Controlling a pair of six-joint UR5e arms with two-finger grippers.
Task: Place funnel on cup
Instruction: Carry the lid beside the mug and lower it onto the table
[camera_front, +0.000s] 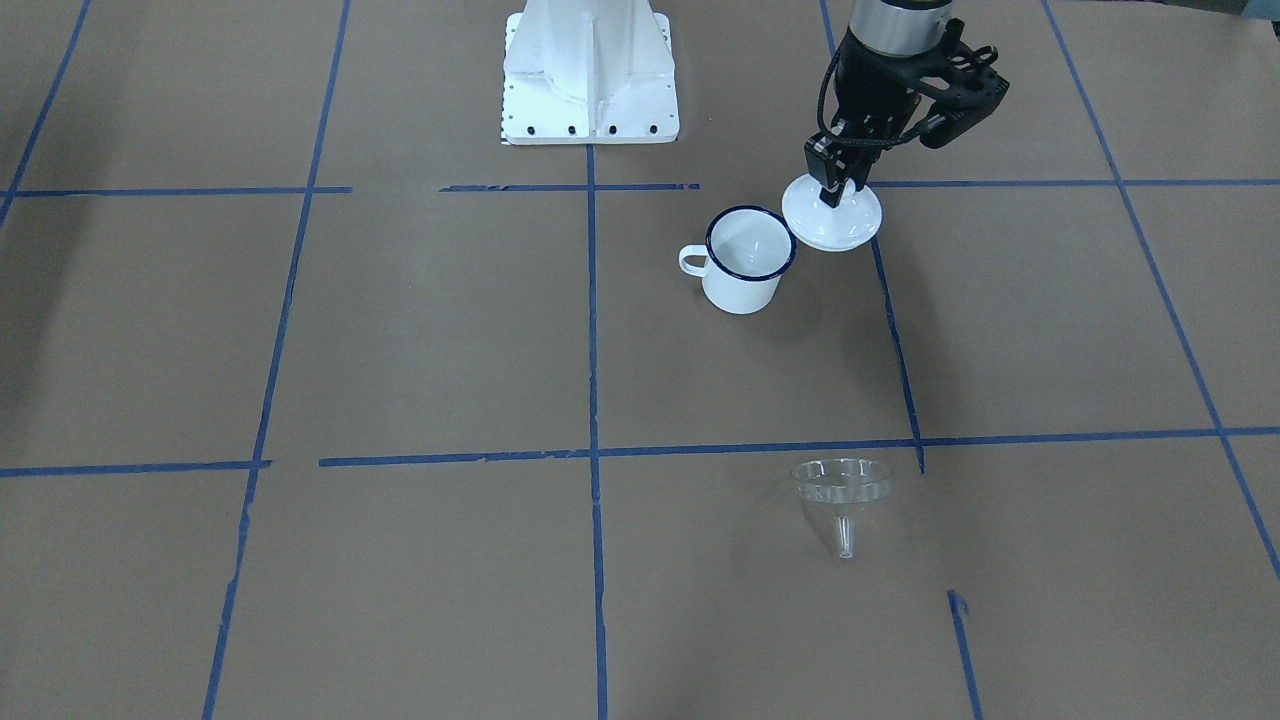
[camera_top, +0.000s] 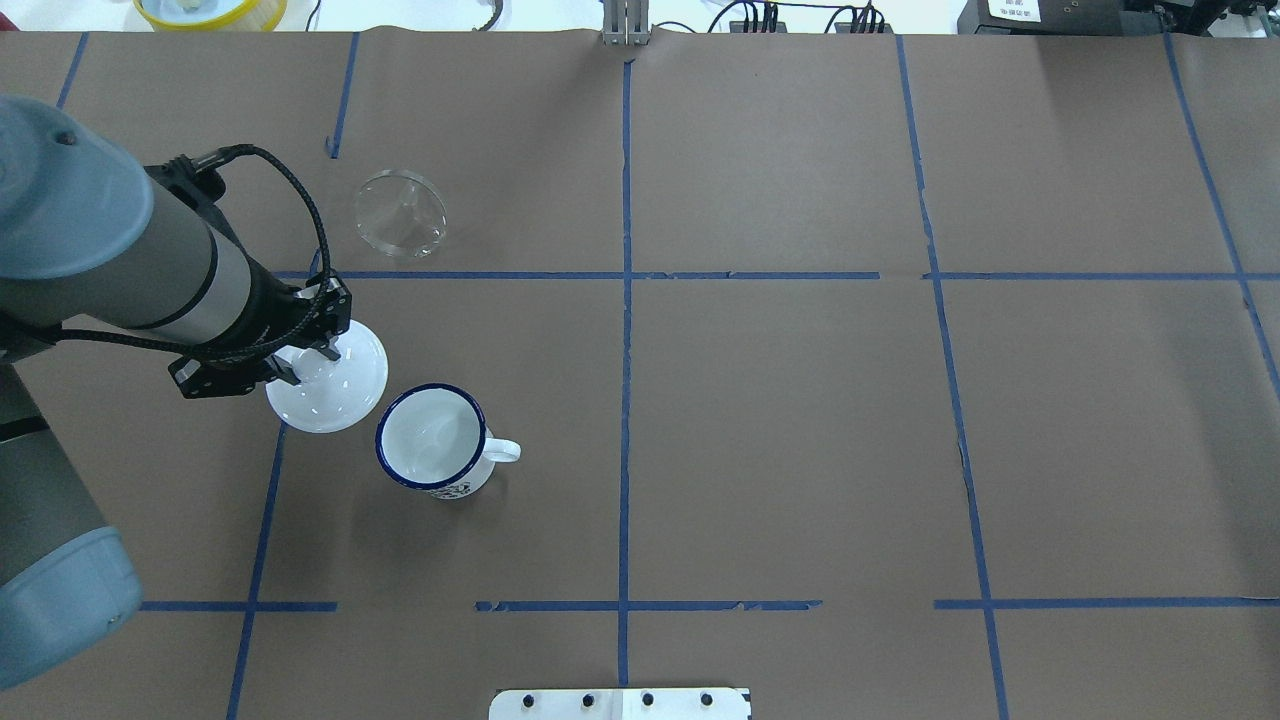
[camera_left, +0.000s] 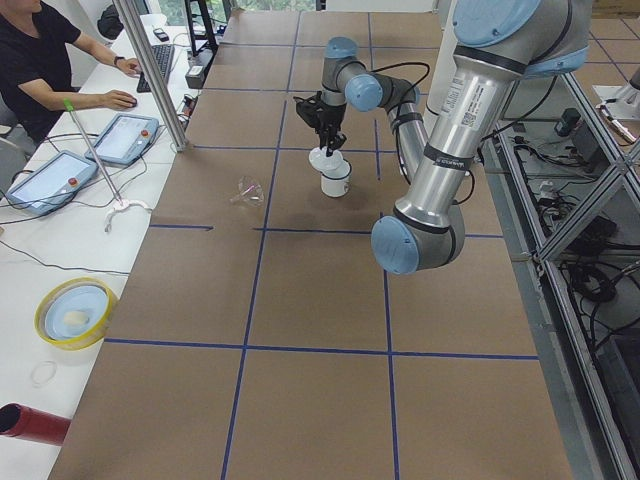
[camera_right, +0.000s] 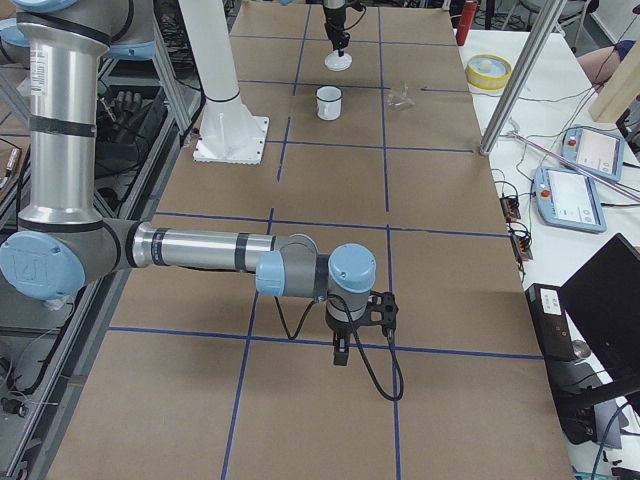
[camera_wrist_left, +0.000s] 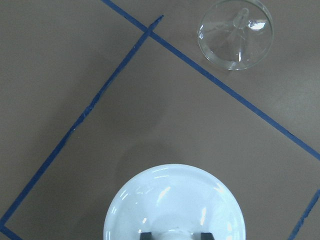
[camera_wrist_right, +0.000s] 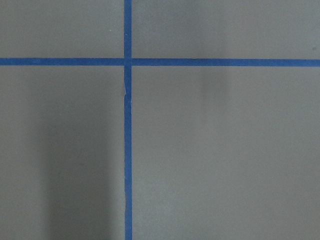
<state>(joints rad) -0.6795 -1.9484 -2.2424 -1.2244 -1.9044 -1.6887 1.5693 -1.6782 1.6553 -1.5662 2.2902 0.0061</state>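
The left gripper (camera_front: 838, 190) is seen raised beside the cup (camera_front: 745, 260), with its fingers clenched on the knob of a round white lid (camera_front: 850, 225). The lid is held well above the table. The lid is found just beside the cup, on the robot's left of it, and the two are not in contact. The cup is stood upright and uncovered on the brown paper, its dark blue rim fully shown and its small loop handle turned toward the robot's right. The funnel (camera_front: 840, 485) is laid tilted on its side on the table, well apart from the cup and the lid and farther from the robot's base (camera_front: 590, 75), beyond a line of blue tape (camera_front: 700, 450). Its wide bowl is turned toward the robot and its thin spout is pointed away. The right gripper (camera_right: 341, 358) is shown only in the side view, far from all these things, pointed down well above the paper. Whether its fingers are released or clenched cannot be told.
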